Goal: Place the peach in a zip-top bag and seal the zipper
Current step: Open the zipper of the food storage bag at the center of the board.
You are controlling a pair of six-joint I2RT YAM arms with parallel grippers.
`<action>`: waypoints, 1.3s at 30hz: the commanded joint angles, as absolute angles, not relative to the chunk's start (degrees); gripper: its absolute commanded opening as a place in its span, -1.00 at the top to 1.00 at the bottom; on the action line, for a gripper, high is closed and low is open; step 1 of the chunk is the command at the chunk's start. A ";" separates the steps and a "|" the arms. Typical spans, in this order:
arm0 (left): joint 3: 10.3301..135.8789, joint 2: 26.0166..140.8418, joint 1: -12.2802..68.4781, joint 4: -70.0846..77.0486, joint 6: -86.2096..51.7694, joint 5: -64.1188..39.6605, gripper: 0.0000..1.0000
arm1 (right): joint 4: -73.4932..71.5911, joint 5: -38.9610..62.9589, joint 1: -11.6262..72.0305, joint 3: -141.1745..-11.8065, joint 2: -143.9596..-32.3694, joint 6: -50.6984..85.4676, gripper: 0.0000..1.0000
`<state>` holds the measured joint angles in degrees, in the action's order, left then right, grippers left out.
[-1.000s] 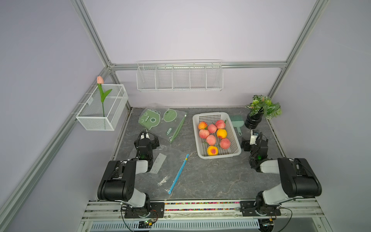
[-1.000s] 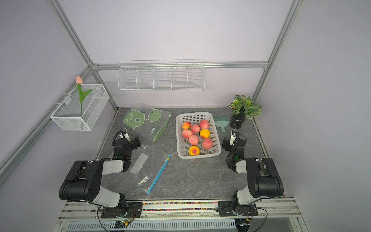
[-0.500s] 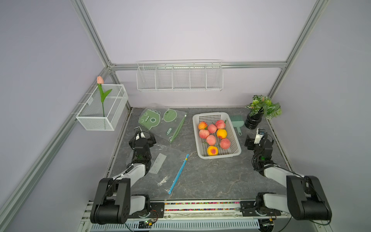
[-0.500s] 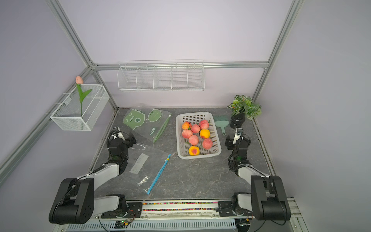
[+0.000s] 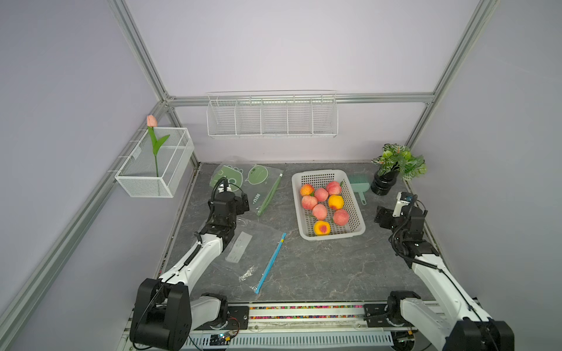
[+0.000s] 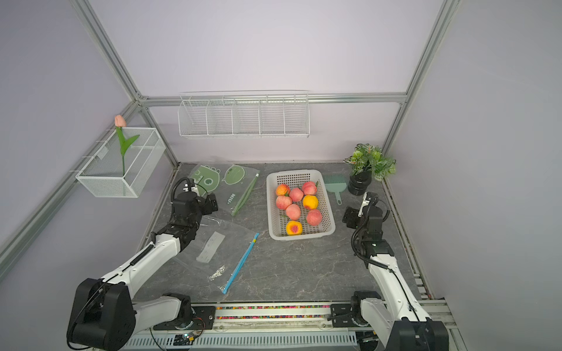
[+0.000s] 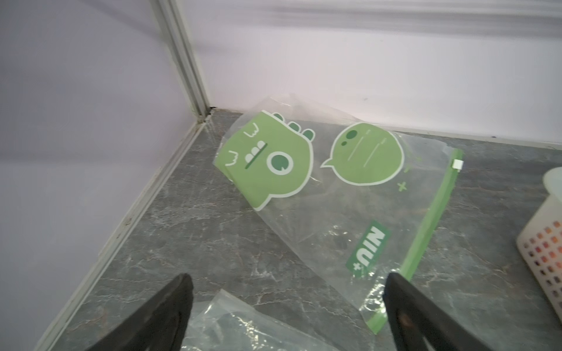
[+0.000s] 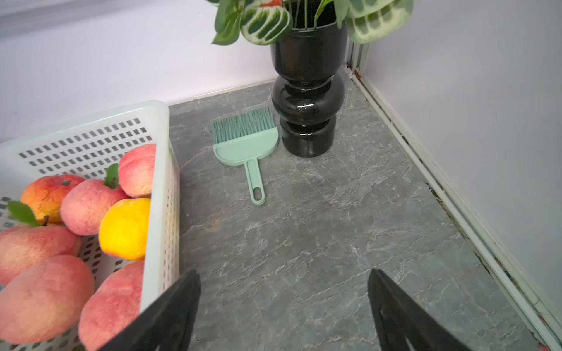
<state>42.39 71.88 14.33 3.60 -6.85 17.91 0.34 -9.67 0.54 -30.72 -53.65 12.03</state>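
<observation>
**Ana:** Well, where are the peaches (image 5: pixel 319 211)?

**Ben:** They all sit in the white basket (image 5: pixel 331 237), on the right half of the worktop (image 5: pixel 319 273).

**Ana:** And the zip-top bag (image 5: pixel 243 258)?

**Ben:** It lies flat on the worktop by the left arm. Its blue zipper (image 5: pixel 270 263) is on the side near the basket. I can't tell if it is zipped.

**Ana:** What about the left fingers (image 7: pixel 170 304)?

**Ben:** They are spread wide and hold nothing. They hang over the far edge of the clear bag and face a green dino bag (image 7: pixel 304 170).

**Ana:** And the right fingers (image 8: pixel 173 310)?

**Ben:** Wide too, with nothing in them. They are just beside the basket. They face a little green brush (image 8: pixel 246 146) and a black plant pot (image 8: pixel 307 91).
</observation>
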 commanded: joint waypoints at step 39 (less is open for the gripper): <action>91.22 119.64 25.87 -28.65 7.33 21.38 -0.45 | 9.89 -2.02 0.79 -34.10 -58.01 17.89 -0.78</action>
